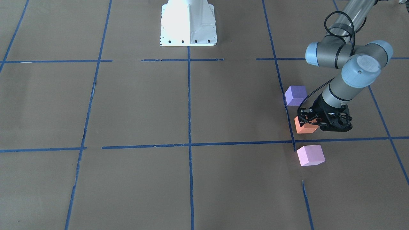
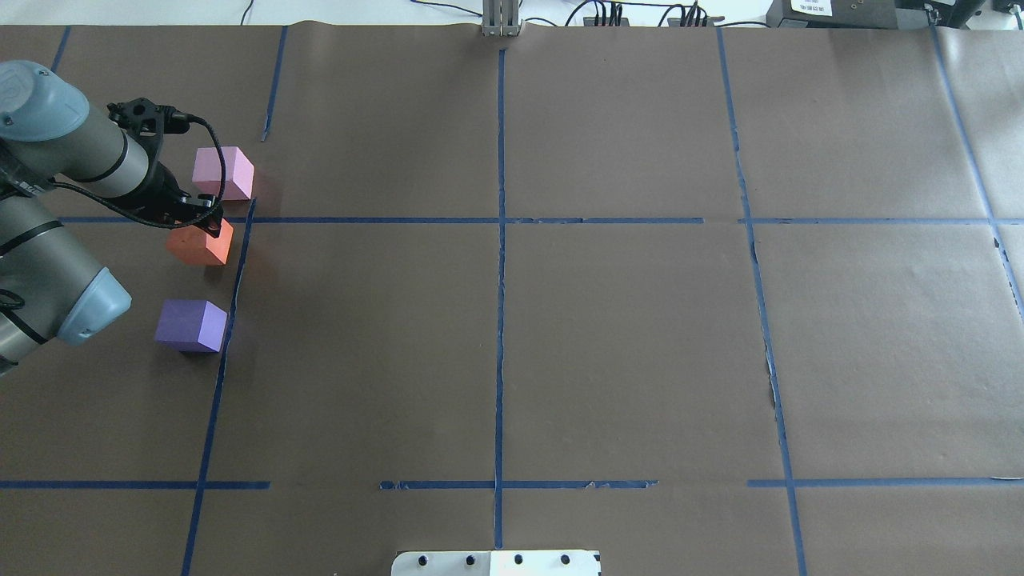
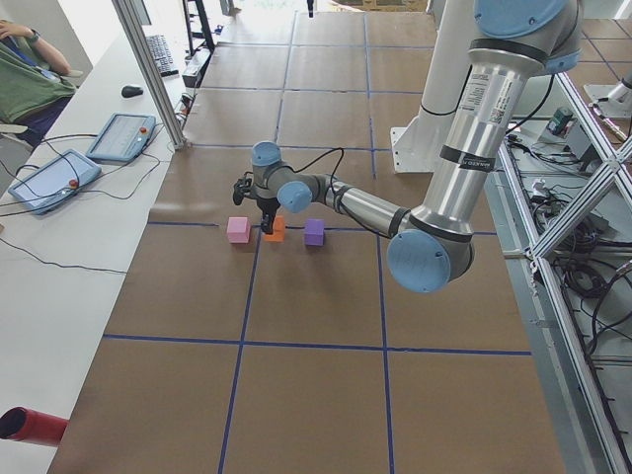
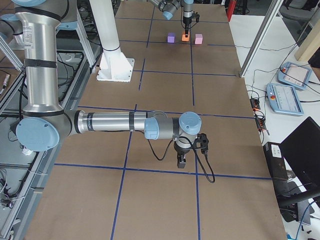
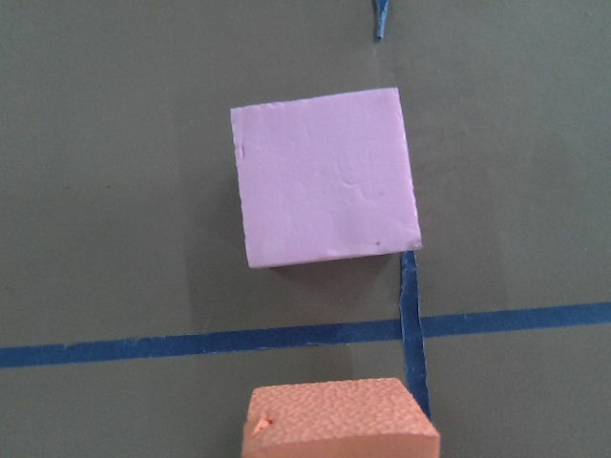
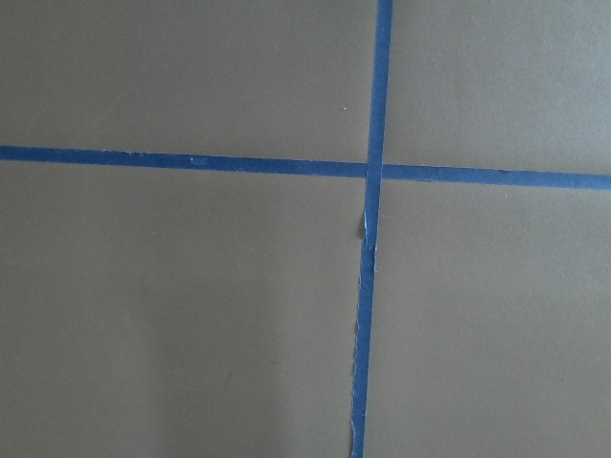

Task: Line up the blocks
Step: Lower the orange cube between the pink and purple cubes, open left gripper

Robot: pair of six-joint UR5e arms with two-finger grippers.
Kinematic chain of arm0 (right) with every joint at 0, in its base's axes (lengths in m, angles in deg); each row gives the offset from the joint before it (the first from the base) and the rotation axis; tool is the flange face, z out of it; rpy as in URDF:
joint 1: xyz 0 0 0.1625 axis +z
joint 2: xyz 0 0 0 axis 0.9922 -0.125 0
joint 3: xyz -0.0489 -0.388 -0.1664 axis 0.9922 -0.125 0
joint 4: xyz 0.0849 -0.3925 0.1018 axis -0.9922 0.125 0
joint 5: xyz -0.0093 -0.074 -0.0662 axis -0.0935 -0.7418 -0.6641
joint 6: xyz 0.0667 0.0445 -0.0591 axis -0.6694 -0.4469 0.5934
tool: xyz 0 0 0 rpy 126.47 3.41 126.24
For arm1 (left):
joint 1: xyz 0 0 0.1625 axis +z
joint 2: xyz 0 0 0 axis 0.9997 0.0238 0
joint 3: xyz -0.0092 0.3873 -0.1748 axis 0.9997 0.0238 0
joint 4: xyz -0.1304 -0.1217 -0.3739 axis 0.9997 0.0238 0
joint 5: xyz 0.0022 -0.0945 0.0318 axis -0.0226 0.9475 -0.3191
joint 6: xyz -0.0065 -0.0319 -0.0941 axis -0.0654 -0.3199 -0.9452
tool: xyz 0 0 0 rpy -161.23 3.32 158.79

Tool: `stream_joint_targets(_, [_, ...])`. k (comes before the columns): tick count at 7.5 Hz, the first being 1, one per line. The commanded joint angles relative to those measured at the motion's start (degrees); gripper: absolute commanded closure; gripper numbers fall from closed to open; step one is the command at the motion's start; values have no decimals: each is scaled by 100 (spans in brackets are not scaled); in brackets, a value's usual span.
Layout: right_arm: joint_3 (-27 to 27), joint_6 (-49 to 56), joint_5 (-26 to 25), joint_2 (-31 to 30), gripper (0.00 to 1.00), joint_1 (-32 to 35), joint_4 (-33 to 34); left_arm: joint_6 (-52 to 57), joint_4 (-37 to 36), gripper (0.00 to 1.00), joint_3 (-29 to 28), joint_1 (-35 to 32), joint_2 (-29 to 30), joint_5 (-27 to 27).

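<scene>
Seen from the right-hand end of the desk [image 2: 608,336], the robot's right arm reaches low over the brown paper in the foreground, its right pincer [image 4: 182,161] pointing down above a crossing of blue tape; whether it is open or closed cannot be told. At the desk's far end, on the robot's left, three blocks are in a row just beside a blue tape line [image 2: 232,296], none touching another. Nearest the robot is the purple block [image 2: 190,325], resting alone. Next comes the orange block [image 2: 202,244], with the left pincer [image 1: 310,120] lowered straight onto its top. The black fingers reach the cube and clamp it, and the block is held a little above the paper. Farthest out, past a cross line of tape, lies the pink block [image 2: 224,172], one corner meeting the tape in the left wrist view
</scene>
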Motion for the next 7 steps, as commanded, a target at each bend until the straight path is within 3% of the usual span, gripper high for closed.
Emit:
stream_joint_targets(1, [0,0,0,0,0,0,0,-3,-22,98,-2,3,7,55])
stream_joint_targets(2, [0,0,0,0,0,0,0,-3,-118,98,16,3,16,81])
stream_joint_targets(3, [0,0,0,0,0,0,9,-3,-153,91,7,3,16,308])
stream_joint_targets(5, [0,0,0,0,0,0,0,5,-162,17,-2,11,33,336])
stream_joint_targets(6, [0,0,0,0,0,0,0,5,-162,2,-2,11,33,336])
stream_joint_targets(7, [0,0,0,0,0,0,0,5,-162,0,-2,11,33,336])
